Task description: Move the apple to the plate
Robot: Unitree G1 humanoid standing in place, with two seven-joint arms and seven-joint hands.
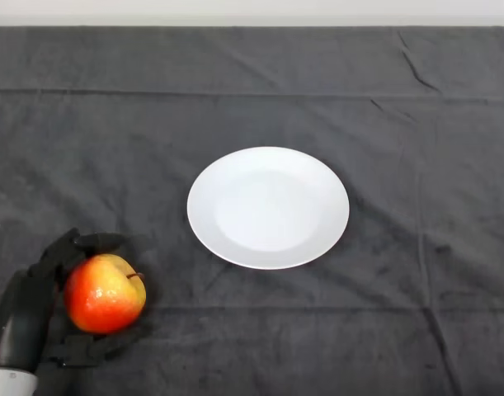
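Observation:
A red and yellow apple [105,294] sits at the lower left of the dark cloth, stem pointing right. My left hand [33,301] wraps it from the left, with curled fingers above it and the thumb below it. A white round plate [268,207] lies in the middle of the table, up and to the right of the apple, with nothing on it.
The dark cloth [416,124] covers the whole table, with creases near the far right and a fold line across the back. A pale wall strip runs along the top edge.

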